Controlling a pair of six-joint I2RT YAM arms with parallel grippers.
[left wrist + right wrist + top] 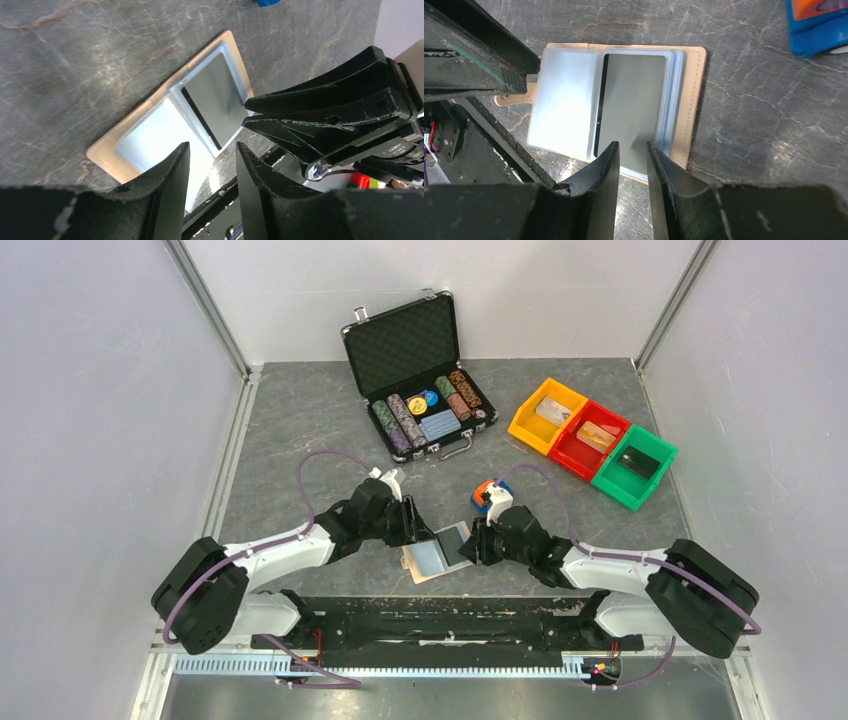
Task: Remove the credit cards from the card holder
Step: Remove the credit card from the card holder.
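The tan card holder (412,570) lies open and flat on the table between my two grippers. It also shows in the left wrist view (107,150) and the right wrist view (696,100). A grey credit card (634,100) with a dark stripe lies on its right half, also seen from the left wrist (217,95). The other half shows a pale blue sleeve (564,100). My right gripper (632,145) is narrowly open, its tips at the card's near edge. My left gripper (212,147) is open over the pale sleeve's edge. Both grippers show from above, left (415,530) and right (470,545).
An open black chip case (420,380) stands at the back. Yellow (547,415), red (590,438) and green (633,465) bins sit at the back right. A blue and orange object (483,495) lies just behind my right gripper. A black rail (440,610) runs along the near edge.
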